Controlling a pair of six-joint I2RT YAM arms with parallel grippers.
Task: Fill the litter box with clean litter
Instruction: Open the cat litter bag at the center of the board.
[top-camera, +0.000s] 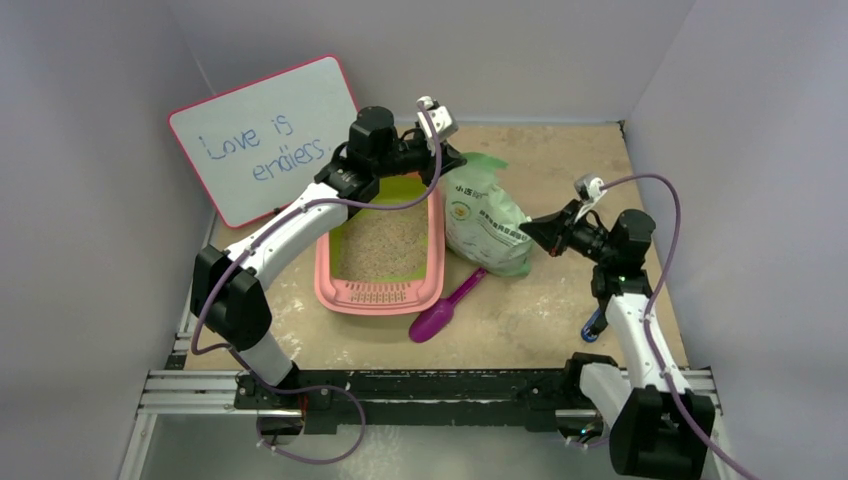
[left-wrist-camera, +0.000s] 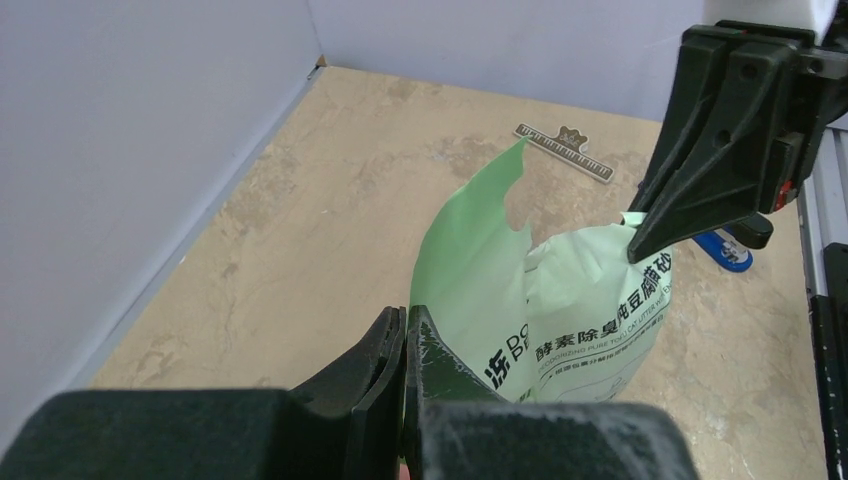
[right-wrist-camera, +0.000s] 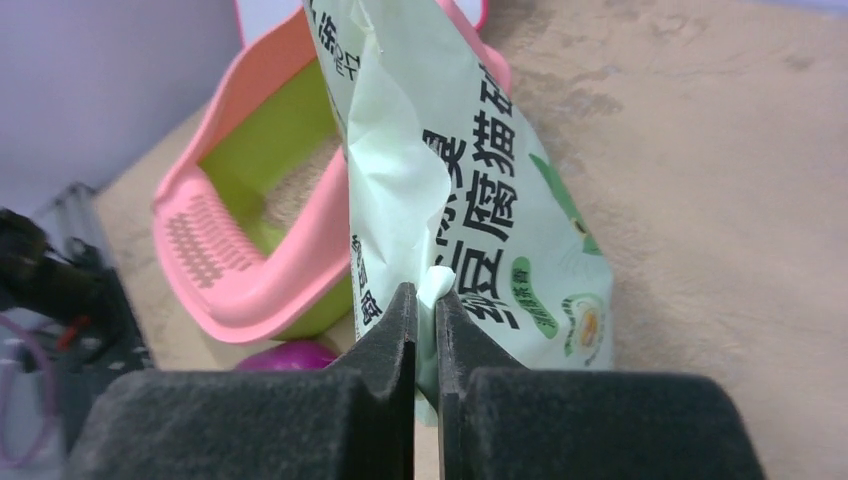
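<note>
A pink litter box (top-camera: 380, 295) is sitting just left of the left gripper (left-wrist-camera: 405, 325), holding beige grains (top-camera: 385, 245). Both grippers are pinching a pale green bag (top-camera: 490, 225) by its torn top edge, the right gripper (right-wrist-camera: 428, 300) clamping one corner. Bare table (top-camera: 545, 320) is stretching beyond both. A purple scoop (top-camera: 440, 315) is lying below them.
</note>
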